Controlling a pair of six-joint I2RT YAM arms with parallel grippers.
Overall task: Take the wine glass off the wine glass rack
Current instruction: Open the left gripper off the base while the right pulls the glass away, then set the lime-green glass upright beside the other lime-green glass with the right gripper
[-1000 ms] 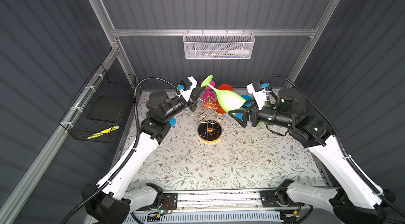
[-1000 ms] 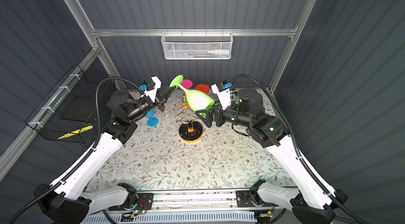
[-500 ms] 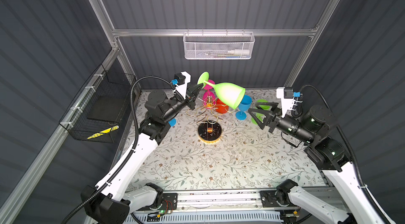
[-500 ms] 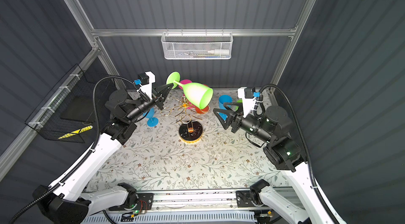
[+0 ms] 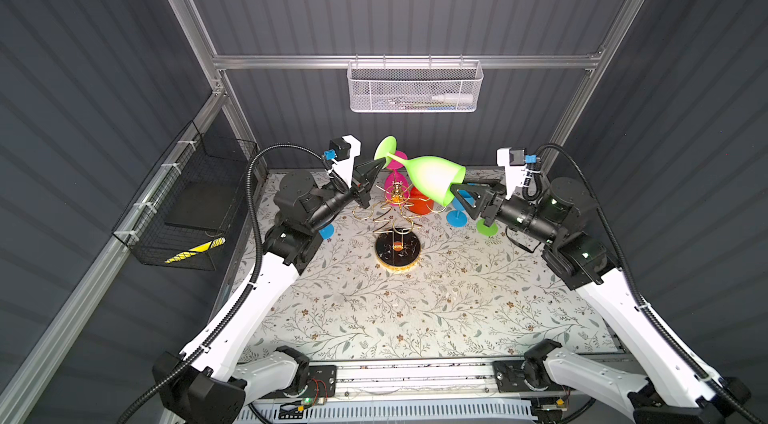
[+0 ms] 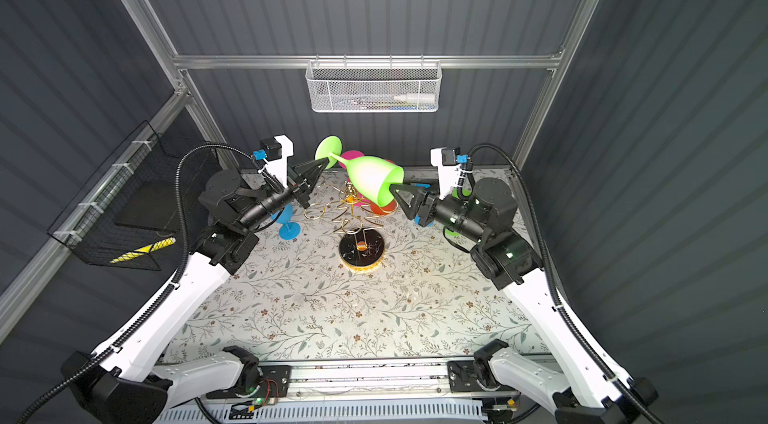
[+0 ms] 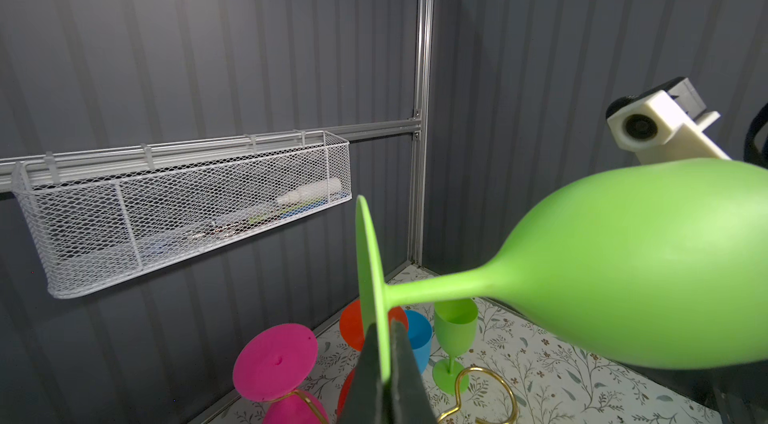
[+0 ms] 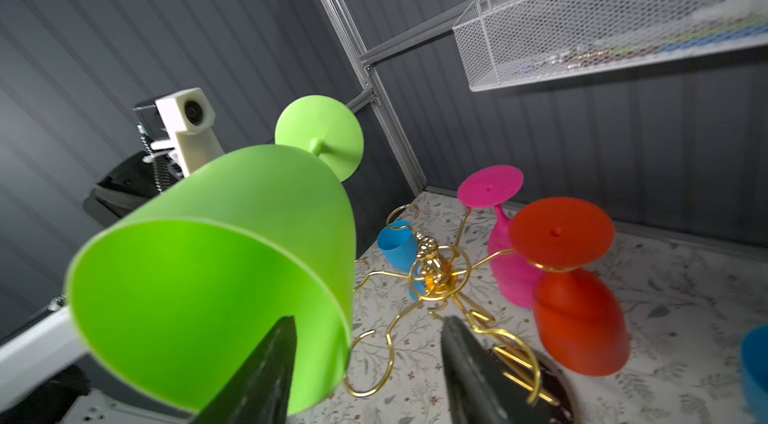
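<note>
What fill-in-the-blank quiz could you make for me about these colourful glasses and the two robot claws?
1. The left gripper pinches the flat foot of the ____ wine glass.
2. Two glasses hang upside down on the wine glass rack: a red glass and a ____ one.
3. One finger of the right gripper reaches ____ the wine glass's bowl, the other stays outside.

Missing words: green; pink; inside.
</note>
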